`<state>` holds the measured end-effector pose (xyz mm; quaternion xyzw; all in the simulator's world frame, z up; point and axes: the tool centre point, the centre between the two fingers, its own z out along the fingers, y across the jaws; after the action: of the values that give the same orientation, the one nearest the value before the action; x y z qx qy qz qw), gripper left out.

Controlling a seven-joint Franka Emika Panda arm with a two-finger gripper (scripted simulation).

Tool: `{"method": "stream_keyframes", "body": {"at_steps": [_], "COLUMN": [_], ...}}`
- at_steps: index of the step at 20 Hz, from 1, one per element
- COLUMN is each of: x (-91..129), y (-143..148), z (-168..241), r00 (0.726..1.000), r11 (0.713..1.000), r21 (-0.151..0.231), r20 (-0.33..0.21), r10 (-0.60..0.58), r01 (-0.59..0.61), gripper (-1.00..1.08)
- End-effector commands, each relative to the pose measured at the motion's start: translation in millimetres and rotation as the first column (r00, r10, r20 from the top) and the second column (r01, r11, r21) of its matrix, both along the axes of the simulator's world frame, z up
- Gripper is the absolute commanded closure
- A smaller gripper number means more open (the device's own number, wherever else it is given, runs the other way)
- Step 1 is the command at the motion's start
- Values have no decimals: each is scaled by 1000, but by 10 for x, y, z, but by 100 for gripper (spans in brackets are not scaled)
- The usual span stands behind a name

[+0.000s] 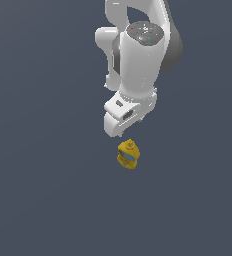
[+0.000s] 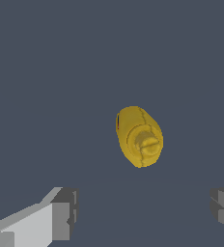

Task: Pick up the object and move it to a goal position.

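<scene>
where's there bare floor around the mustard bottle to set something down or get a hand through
Nearly everywhere: the grey surface is bare on the exterior view's left and right of the yellow bottle and below it in that picture. The only crowded spot is just above the bottle, where the open gripper hangs close without touching it.

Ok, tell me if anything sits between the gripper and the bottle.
Nothing visible does. The gripper hangs just above the bottle, apart from it, with only bare floor around. In the wrist view the bottle shows cap-on beyond the spread fingers, uncovered. No goal marker is visible, so that path cannot be judged.
</scene>
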<state>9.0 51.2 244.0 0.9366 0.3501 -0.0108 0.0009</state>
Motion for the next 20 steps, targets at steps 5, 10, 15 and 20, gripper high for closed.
{"method": "stream_keyframes", "body": {"at_steps": [5,10,15,20], "x": [176,255,292,290], "y": [14,19,22,20], "z": [-134,-201,-233,-248], "r00": [991,980,974,974], "r11": [991,980,974,974], "r21": [6,8,9,9], "r20": [11,17,19,19], "r10": [136,198,227,226], "r01": [-136,-198,-228,-226], "gripper": [-92,-92,-92,-92]}}
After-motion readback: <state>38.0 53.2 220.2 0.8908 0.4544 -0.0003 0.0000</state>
